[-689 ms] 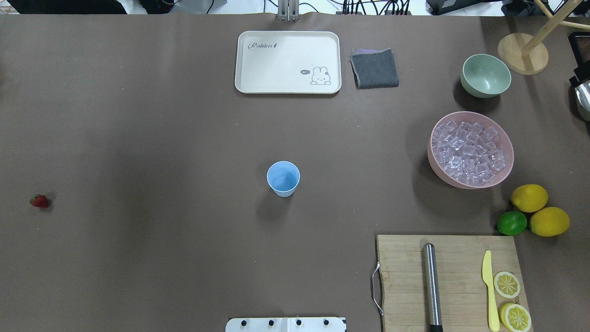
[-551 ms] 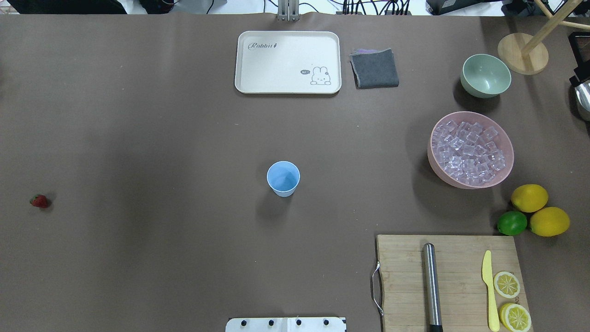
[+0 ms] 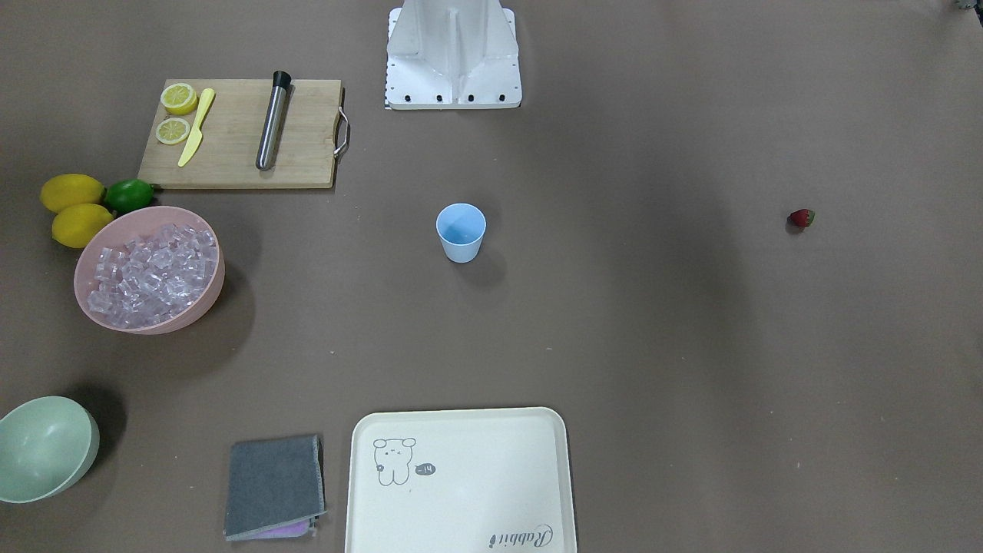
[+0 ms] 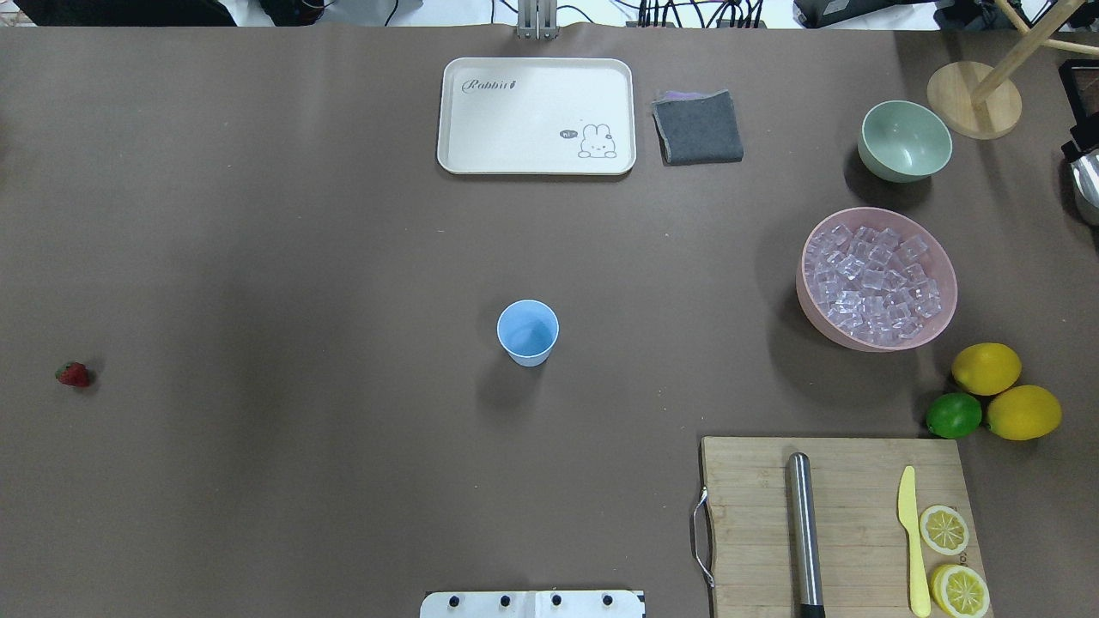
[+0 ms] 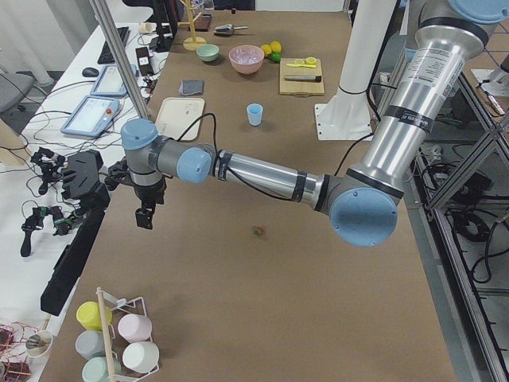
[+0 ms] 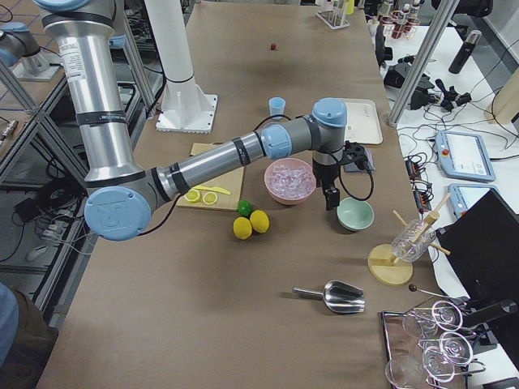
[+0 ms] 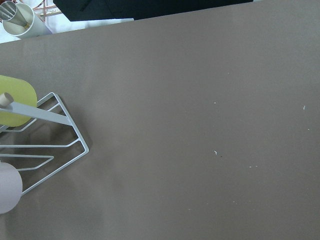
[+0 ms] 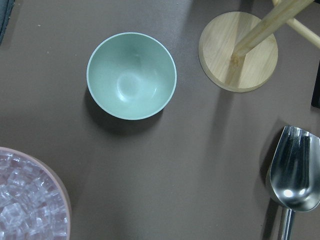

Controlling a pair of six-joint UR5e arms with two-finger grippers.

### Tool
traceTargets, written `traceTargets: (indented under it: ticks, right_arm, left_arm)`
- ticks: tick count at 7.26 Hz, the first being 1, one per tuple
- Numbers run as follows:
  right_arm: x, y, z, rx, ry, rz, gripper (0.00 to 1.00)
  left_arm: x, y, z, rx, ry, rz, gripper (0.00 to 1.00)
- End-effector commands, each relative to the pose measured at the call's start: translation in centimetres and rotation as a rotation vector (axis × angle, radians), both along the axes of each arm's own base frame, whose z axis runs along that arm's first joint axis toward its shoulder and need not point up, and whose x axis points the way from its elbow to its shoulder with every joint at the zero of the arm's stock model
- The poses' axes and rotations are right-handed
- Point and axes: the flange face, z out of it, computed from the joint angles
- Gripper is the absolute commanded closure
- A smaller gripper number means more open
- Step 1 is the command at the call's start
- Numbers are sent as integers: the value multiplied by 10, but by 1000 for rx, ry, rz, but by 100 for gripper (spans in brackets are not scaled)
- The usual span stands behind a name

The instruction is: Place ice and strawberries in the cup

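Your cup stands upright in the middle of the table, mouth up, its blue inside showing. The strawberry lies alone close to the table's left end, well apart from the cup. The ice is heaped in the pink bowl toward the right end, with a green bowl near it on the far-edge side.

You find the left gripper only in the side view. It hangs pointing down above the tabletop near the far edge, toward the left end and well apart from the strawberry. Its fingers are spread.

The right gripper hangs pointing down just beside the green bowl, on the pink bowl's side. It too shows only from the side, and its fingers are spread. Its wrist camera looks down on the green bowl, the pink bowl's rim, a wooden stand base and a metal scoop.
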Motion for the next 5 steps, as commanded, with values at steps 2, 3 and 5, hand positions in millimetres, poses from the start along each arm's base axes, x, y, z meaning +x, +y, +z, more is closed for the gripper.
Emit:
traceTargets:
  ticks: [2, 3, 5]
  right_arm:
    - [1, 4, -3, 0, -3, 8, 0]
    - [1, 4, -3, 0, -4, 7, 0]
    - [0, 2, -9, 11, -7, 8, 0]
  left_arm:
    - [0, 4, 1, 1, -2, 1, 2]
    - [-3, 16, 16, -7, -14, -2, 2]
    - [-3, 22, 26, -6, -22, -2, 2]
